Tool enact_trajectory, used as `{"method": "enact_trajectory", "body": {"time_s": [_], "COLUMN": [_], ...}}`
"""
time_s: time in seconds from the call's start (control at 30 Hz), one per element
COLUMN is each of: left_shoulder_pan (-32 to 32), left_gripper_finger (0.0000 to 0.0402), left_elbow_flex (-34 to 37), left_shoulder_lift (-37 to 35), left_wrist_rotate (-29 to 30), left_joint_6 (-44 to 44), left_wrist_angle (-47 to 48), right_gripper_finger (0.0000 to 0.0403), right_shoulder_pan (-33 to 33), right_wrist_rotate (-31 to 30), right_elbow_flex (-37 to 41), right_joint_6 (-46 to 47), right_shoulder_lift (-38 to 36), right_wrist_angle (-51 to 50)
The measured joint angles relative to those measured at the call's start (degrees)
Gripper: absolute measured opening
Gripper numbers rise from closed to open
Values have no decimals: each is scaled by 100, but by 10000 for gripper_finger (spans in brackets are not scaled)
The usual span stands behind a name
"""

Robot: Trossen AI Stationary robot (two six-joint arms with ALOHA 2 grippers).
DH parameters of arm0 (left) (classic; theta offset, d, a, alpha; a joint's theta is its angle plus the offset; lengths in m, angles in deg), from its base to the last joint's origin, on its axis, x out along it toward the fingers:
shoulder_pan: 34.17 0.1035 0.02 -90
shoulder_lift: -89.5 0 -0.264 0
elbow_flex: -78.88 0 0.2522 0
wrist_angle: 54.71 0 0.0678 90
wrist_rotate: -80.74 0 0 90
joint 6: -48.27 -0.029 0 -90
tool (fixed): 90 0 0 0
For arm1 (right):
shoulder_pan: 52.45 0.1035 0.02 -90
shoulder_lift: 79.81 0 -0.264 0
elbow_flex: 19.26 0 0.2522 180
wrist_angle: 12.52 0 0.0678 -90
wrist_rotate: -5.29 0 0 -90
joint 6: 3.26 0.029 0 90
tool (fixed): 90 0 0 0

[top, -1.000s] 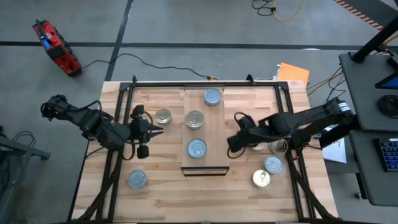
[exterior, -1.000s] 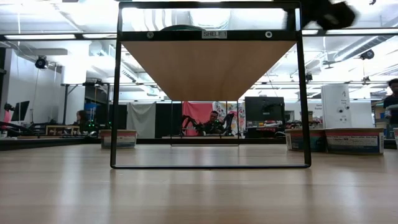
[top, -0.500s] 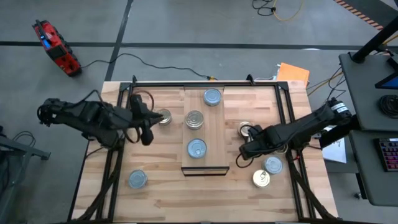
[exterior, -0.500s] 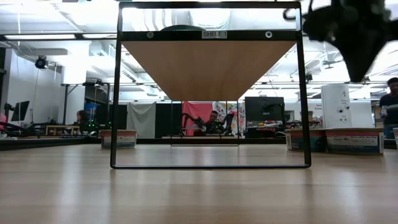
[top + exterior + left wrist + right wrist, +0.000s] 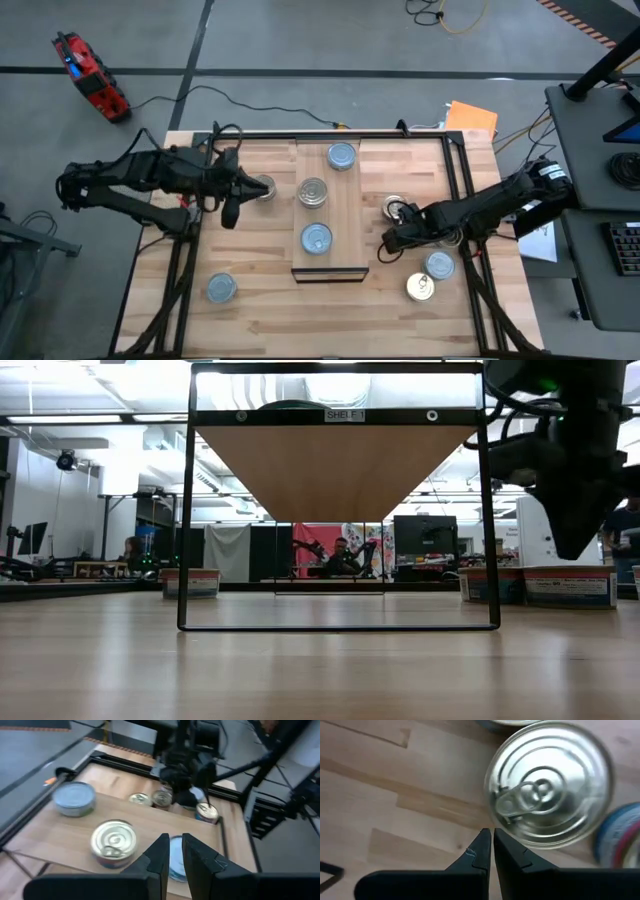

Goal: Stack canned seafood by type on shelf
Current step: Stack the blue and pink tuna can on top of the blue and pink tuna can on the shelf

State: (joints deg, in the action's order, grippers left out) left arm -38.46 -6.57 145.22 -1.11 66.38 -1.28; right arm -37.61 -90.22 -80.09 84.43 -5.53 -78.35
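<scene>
The shelf is a pale plank in the middle of the table. It carries a blue-grey tin, a ring-topped tin and another blue-grey tin. One silver tin stands on the table left of the shelf. My left gripper hovers shut just beside it, high up, holding nothing. My right gripper points down, shut and empty, next to a ring-pull tin right of the shelf. It hangs above the surface.
More tins stand on the table: a blue-grey one at the near left, and a blue-grey one and a gold one at the near right. A black frame runs along the table's edges. In the low view the shelf's underside shows.
My left gripper has swung toward the far edge and the silver tin by the shelf, rising a little and rolling. My right gripper has come down and toward the near edge, beside the ring-pull tin. Both have stayed shut; no tin has moved.
</scene>
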Motion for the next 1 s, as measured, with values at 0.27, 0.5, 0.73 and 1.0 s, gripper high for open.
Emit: {"method": "enact_trajectory", "body": {"time_s": [0.27,0.5,0.73,1.0], "left_shoulder_pan": [492,705,775,775], "left_gripper_finger": [36,36,36,36], "left_elbow_flex": [88,90,90,95], "left_shoulder_lift": [-34,-34,38,189], "left_wrist_rotate": [-117,-117,243,336], "left_joint_6": [-213,-101,-19,-90], "left_wrist_angle": [19,-95,-112,-134], "right_gripper_finger": [13,13,13,13], "right_shoulder_pan": [1,-74,-318,-258], "right_wrist_rotate": [128,-499,-557,-487], "right_elbow_flex": [11,-261,-87,-43], "right_joint_6": [182,466,738,554], "right_shoulder_lift": [8,2,75,490], "right_wrist_angle": [774,-224,-709,-134]}}
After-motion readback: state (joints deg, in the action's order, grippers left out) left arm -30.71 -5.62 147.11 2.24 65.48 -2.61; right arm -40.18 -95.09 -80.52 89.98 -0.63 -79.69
